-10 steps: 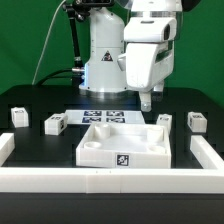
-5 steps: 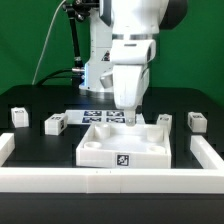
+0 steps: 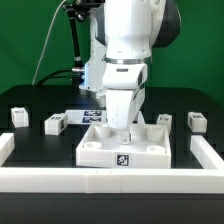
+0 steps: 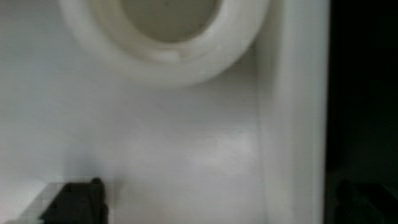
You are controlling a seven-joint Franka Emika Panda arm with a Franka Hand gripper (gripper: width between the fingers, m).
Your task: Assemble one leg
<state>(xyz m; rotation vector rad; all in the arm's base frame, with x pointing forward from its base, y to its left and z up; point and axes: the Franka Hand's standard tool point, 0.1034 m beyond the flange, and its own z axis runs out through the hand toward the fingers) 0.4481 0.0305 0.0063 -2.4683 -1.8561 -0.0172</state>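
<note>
Several small white legs with tags lie on the black table in the exterior view: two at its left (image 3: 18,116) (image 3: 55,123) and two at its right (image 3: 165,120) (image 3: 196,121). My gripper (image 3: 122,132) is lowered onto the large flat white square piece (image 3: 100,153), far from every leg. In the wrist view the gripper (image 4: 214,212) is open and holds nothing. One dark fingertip (image 4: 75,205) shows at the edge, over the white surface of the square piece (image 4: 196,130), just below a round corner socket (image 4: 169,30). No leg shows in the wrist view.
The marker board (image 3: 95,117) lies behind the square piece, partly hidden by the arm. Long white border rails run along the front (image 3: 110,181), the exterior view's left (image 3: 5,148) and its right (image 3: 208,152). The robot base (image 3: 95,70) stands at the back.
The arm has swung from the exterior view's right toward the middle and come down, so the gripper now sits low on the square piece. The legs have not moved.
</note>
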